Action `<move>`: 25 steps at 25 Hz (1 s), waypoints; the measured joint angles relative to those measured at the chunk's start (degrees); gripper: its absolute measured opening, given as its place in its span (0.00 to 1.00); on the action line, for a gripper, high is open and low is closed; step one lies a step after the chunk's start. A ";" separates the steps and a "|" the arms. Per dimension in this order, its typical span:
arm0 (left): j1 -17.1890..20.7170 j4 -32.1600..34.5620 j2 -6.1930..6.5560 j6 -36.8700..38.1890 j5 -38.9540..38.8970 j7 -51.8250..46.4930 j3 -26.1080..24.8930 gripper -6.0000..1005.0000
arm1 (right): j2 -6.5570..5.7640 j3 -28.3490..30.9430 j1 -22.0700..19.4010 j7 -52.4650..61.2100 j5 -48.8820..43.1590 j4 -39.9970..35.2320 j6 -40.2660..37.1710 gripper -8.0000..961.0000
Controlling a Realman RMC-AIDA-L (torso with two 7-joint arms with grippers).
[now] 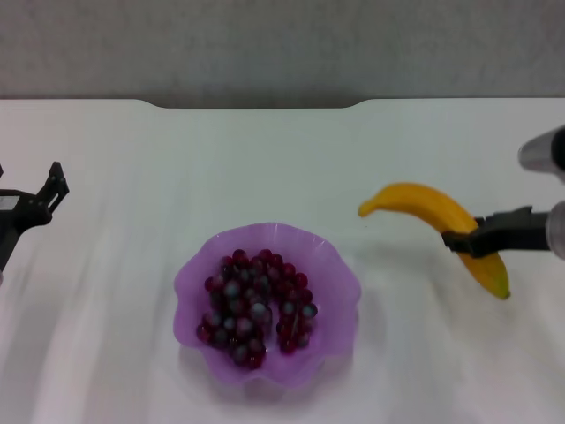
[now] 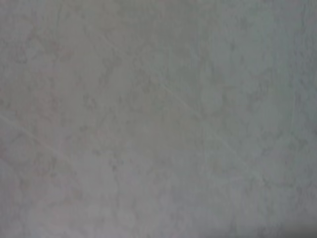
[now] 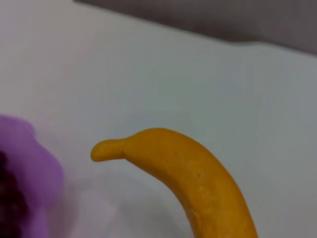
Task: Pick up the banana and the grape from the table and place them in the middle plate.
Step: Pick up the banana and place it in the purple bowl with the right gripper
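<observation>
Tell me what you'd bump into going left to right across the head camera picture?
left gripper → middle plate holding the grape → banana → right gripper, shut on the banana.

grape (image 1: 256, 309) in middle plate (image 1: 199, 278), banana (image 1: 424, 208) right

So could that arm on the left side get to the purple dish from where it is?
Probably yes. The left gripper sits open at the table's left edge, holding nothing, with only bare tabletop between it and the purple dish. The right gripper is off at the banana, out of its way.
</observation>
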 joint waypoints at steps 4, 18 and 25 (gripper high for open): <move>0.00 -0.06 0.00 -0.12 0.01 0.00 0.00 0.88 | -0.16 0.13 -0.86 -0.03 4.08 5.82 3.98 0.52; -0.58 0.31 -0.09 -0.12 0.09 0.00 0.64 0.88 | 0.04 -12.70 4.64 -4.02 19.51 5.88 -0.12 0.53; -0.89 0.36 -0.09 -0.12 0.09 0.00 0.75 0.88 | 0.13 -20.29 8.08 -4.20 22.68 0.89 -3.89 0.53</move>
